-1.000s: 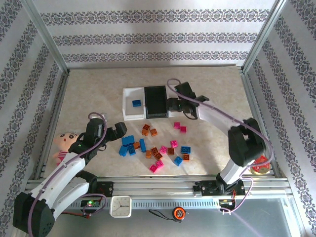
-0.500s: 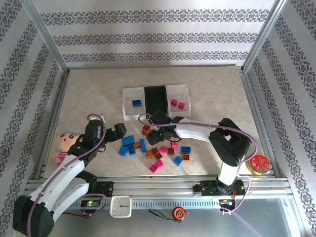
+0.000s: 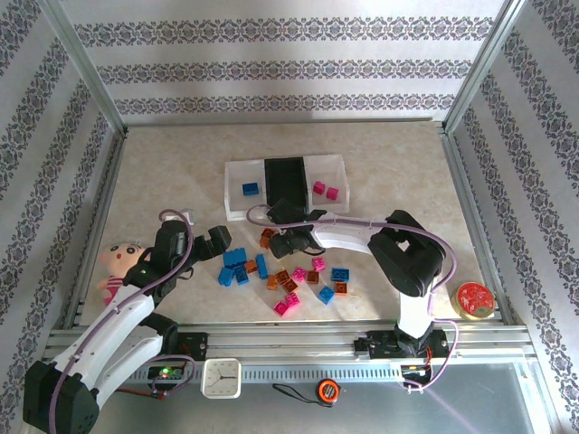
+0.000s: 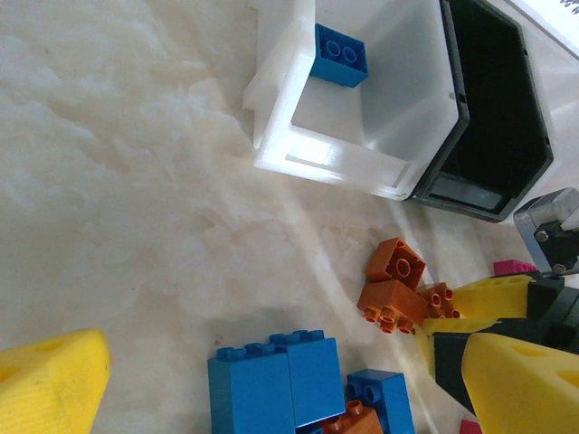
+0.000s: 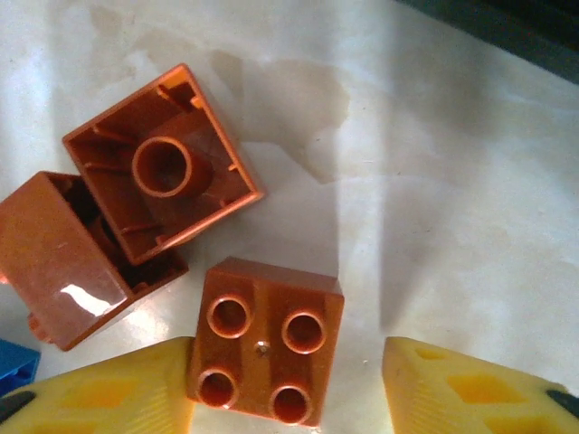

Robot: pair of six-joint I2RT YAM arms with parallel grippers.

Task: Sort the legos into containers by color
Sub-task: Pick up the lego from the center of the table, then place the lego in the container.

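Right jaws [image 5: 289, 389] straddle square orange brick [image 5: 267, 339], studs up: one pad [image 5: 118, 389] touching, other apart, not yet clamped. Brick on counter [image 3: 181, 172], just near of black bin [image 3: 285, 181]. Left jaws [image 3: 220, 244] spread wide, empty, probably farther off.

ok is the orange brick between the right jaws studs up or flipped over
Studs up: the orange brick shows four round studs to the right wrist camera. Its neighbour lies flipped, hollow side showing.
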